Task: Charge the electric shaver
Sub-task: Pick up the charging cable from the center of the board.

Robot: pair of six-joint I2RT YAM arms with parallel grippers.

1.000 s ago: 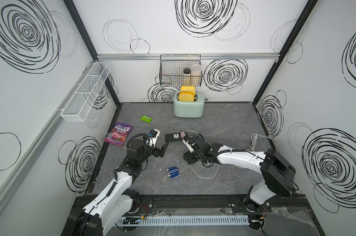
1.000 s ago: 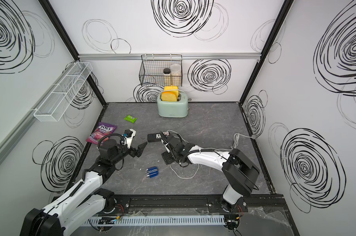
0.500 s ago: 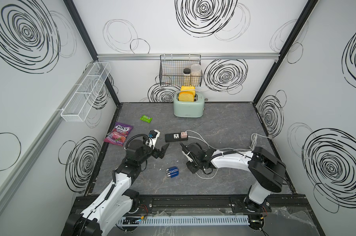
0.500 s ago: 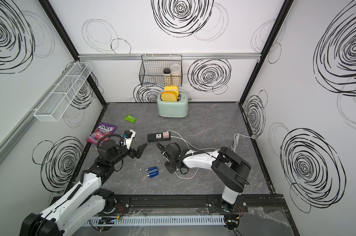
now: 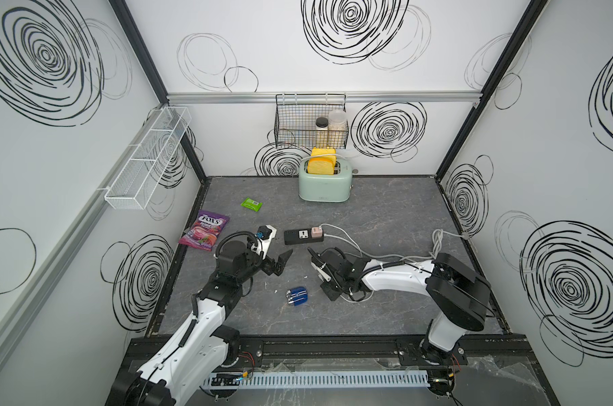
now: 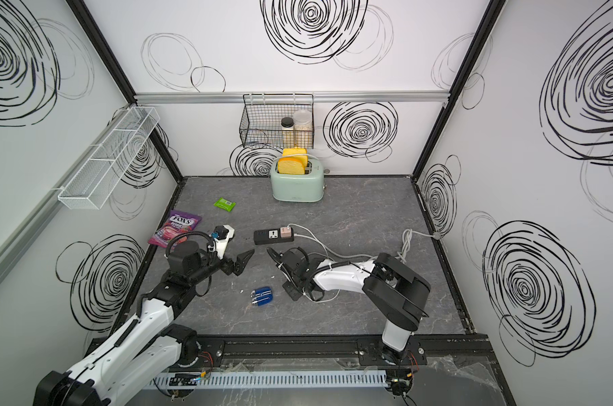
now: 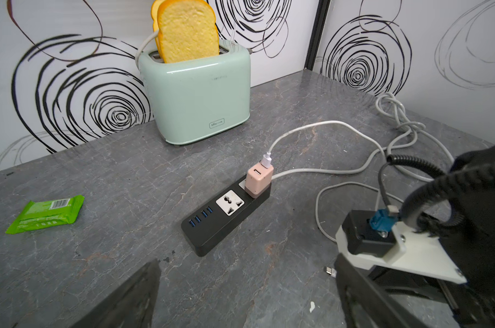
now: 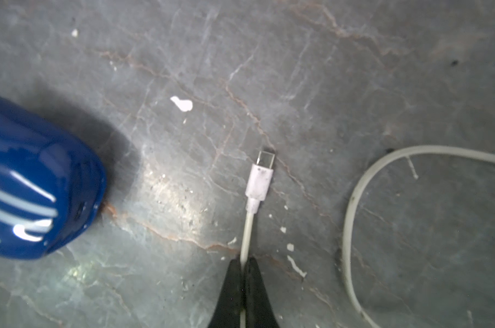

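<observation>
Right jaws pinching one cable [image 8: 247,230], left jaws wide, one shaver [image 8: 36,176]

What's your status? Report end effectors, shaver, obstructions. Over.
Left end effector open, empty. Right end effector shut on white cable behind its plug. Electric shaver lying on table beside plug, not connected. Nothing between them.

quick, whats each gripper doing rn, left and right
left gripper: open, holding nothing
right gripper: closed on the white charging cable, just behind its plug
</observation>
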